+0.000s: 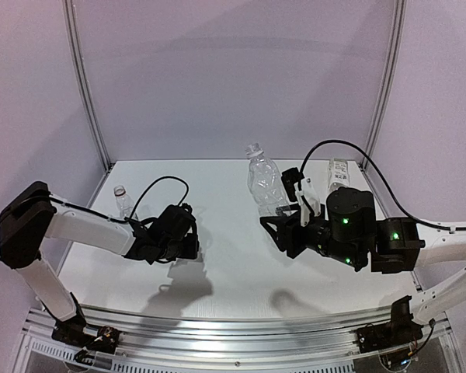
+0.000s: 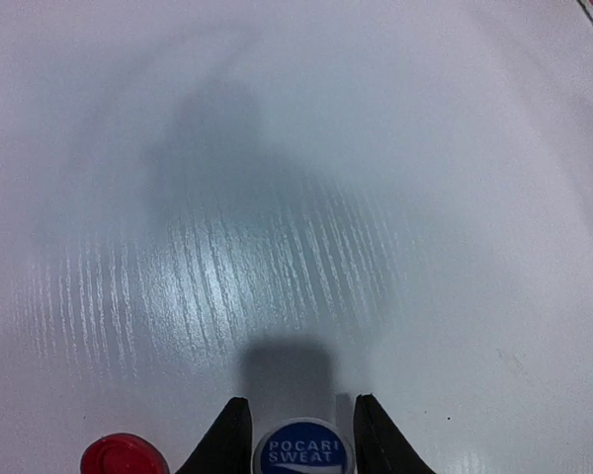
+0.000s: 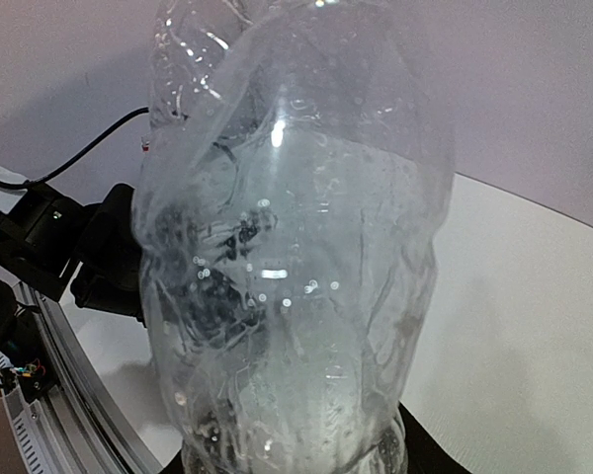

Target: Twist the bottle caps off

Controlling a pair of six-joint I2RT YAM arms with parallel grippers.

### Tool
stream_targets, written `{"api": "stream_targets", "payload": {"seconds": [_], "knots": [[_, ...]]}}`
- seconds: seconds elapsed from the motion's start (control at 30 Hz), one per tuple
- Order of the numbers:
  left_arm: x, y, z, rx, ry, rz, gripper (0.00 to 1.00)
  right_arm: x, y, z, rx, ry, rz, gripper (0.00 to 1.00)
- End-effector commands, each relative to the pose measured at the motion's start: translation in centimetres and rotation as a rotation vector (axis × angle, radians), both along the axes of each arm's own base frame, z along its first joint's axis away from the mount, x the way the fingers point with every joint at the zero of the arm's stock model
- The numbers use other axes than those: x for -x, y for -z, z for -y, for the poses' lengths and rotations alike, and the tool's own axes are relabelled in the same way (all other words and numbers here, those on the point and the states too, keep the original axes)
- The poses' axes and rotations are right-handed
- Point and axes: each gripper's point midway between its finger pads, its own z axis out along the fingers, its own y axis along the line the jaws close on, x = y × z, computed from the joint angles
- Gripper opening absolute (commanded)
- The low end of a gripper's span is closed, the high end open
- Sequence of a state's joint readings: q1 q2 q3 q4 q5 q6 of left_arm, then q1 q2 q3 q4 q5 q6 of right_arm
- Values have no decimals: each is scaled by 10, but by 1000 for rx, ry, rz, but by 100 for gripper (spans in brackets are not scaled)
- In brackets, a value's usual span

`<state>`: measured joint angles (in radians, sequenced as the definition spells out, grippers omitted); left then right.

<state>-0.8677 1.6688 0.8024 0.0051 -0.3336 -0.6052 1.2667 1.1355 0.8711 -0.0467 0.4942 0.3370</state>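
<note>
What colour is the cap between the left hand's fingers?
Blue with white lettering and a white rim; the cap shows best in the left wrist view.

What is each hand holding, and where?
The right gripper holds the clear bottle near its base; the left gripper pinches the blue-and-white cap by its rim.

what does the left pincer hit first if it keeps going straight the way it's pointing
Most likely the bare table: the blue-and-white cap sits between its fingers, nothing else ahead, though depth is unclear.
</note>
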Motion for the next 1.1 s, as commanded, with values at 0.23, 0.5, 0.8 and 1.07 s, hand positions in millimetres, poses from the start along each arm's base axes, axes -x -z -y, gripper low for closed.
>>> {"api": "stream_targets", "payload": {"seconds": [0.23,0.5,0.8,1.07], "knots": [[-1,6,-4,-24,-10,-43,40,0,-2,2,-17,1,5,0],[7,-29,2,-1,35,24,45,0,-1,0,-14,0,5,0],[43,-127,13,32,157,235,72,3,-3,-2,-28,-26,3,0],[98,-213,29,197,390,408,85,19,-11,-12,-78,-139,7,0]]}}
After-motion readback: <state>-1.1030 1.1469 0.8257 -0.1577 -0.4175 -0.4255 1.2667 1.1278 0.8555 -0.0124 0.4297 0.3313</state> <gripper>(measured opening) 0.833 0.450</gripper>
